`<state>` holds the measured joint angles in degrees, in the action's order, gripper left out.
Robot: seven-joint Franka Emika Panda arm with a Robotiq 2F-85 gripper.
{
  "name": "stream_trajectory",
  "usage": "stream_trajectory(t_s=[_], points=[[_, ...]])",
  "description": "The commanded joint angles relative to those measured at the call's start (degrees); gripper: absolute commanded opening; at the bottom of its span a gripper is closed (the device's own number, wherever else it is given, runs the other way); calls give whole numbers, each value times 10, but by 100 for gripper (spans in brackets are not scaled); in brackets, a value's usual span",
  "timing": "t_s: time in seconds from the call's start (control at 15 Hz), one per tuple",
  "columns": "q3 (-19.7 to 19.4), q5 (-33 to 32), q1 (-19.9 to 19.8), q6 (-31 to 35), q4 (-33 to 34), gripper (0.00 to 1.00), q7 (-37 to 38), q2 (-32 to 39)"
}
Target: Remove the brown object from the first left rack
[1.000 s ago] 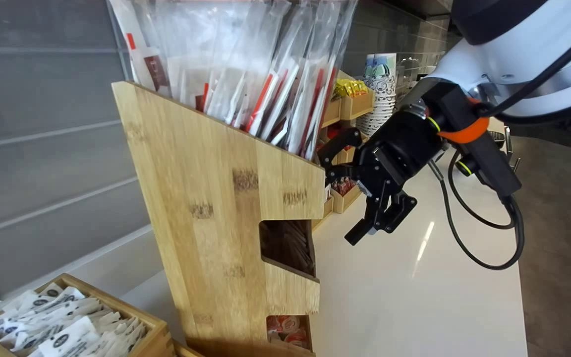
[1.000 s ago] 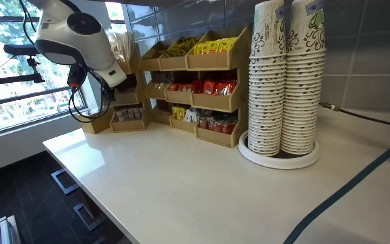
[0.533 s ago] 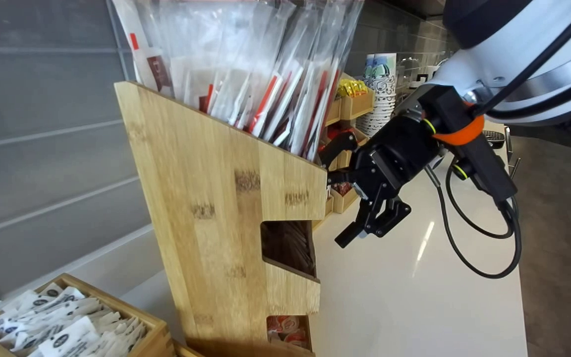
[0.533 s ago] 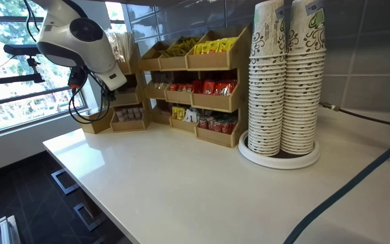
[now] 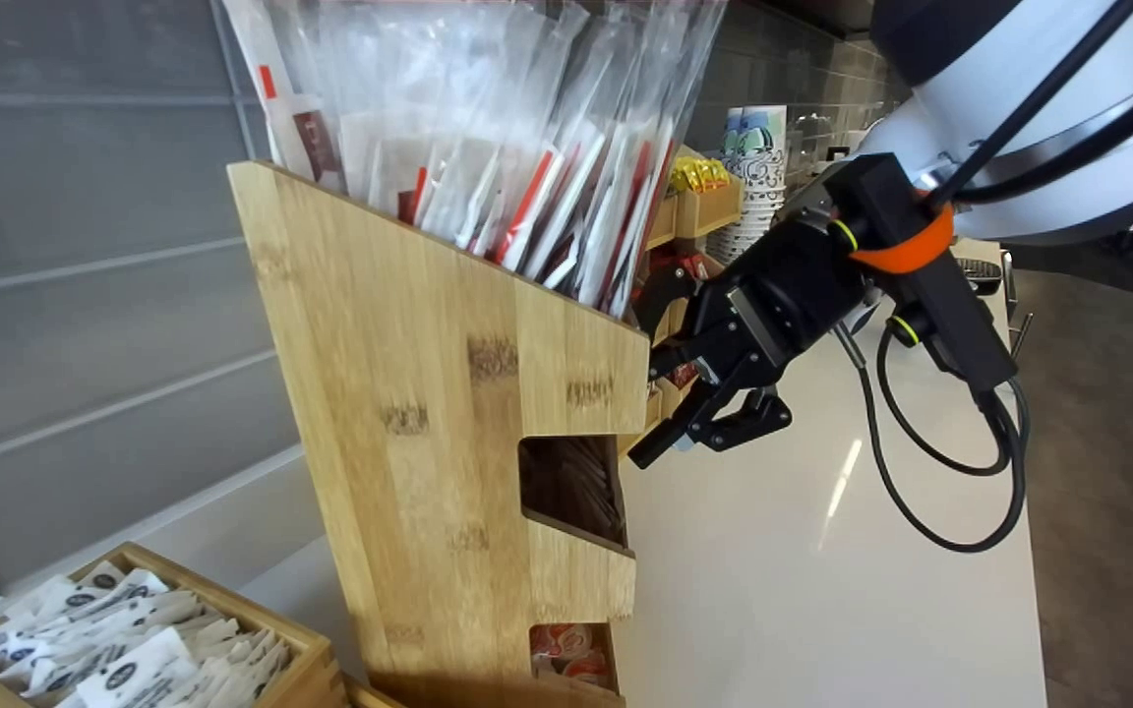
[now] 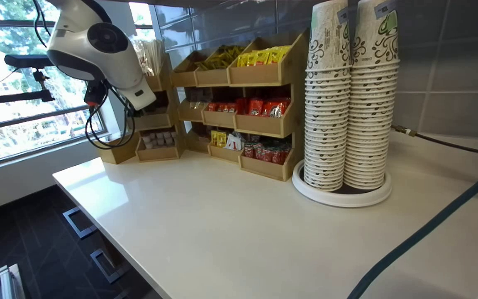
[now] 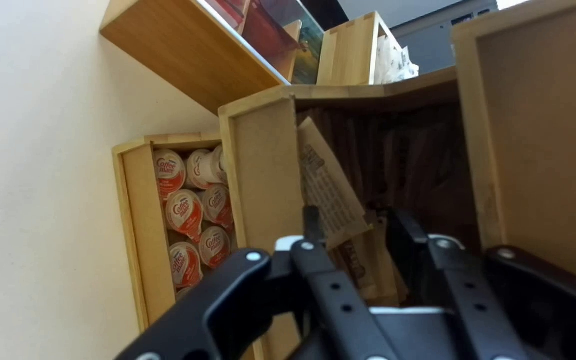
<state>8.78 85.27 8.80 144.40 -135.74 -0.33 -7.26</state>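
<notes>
the end effector of the white jointed robot arm is just in front of the middle compartment of a tall light bamboo rack with a slanted top edge, its two black fingers spread apart. in the wrist view, a flat brown paper sachet with dark print lies tilted inside this compartment, beside its front wall; one fingertip overlaps its edge, and whether they touch cannot be told. another brown packet lies just beside it. in an exterior view the lower finger is near the rack's front edge, and the upper one is partly hidden behind the rack. the rack's top holds clear plastic bags of long slim white sticks with red marks, and its lowest compartment holds small round creamer cups with red-and-white lids. a low wooden tray of white paper sachets stands near it. on the glossy white worktop, a wider bamboo rack bears yellow packets and red packets, and stacked patterned paper cups stand in a round white tray.
</notes>
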Motion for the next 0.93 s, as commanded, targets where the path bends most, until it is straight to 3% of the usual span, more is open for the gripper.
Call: stream_trajectory(t_s=[0.0,0.13,0.2,0.27,0.53,0.87], points=[[0,20,-2,-20,10,50,-19,14],[0,19,-2,-26,8,52,-17,16],[0,18,-2,-27,7,43,-17,17],[0,18,-3,-27,6,26,-16,18],[-1,15,-4,-26,6,2,-14,18],[-1,12,-5,-24,8,0,-12,17]])
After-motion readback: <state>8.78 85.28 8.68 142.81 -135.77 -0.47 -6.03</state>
